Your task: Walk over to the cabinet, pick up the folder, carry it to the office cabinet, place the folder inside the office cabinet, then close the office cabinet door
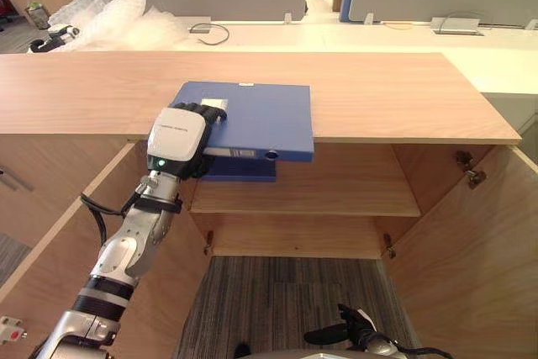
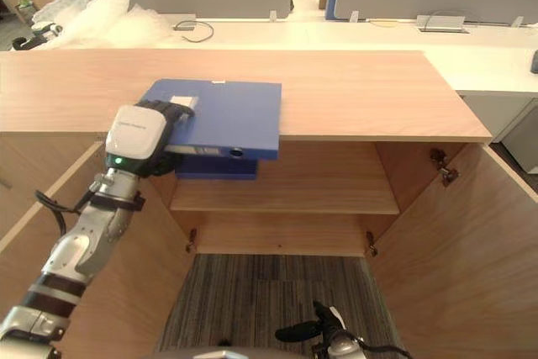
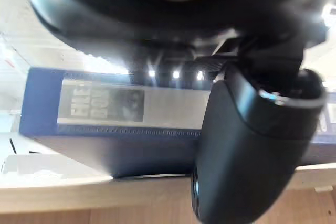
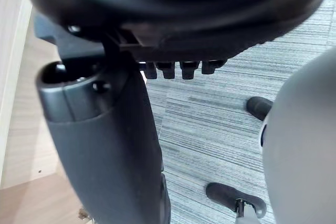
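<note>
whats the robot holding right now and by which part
The left hand grips the blue folder at its near left corner, on the spine edge overhanging the cabinet top. The right hand holds nothing.

Folder (image 1: pixel 252 113): blue, closed, lying flat in the upper centre of frame on the cabinet (image 1: pixel 378 94) top, its near edge overhanging the front. The spine, with a label and a ring hole, faces me. My left hand (image 1: pixel 178 142) grips its lower-left corner, fingers curled over the top cover. Cabinet: light wood, long flat top across mid frame, one shelf (image 1: pixel 336 195) inside. Left door (image 1: pixel 50 208) and right door (image 1: pixel 479 241) are swung open at the lower sides.
</note>
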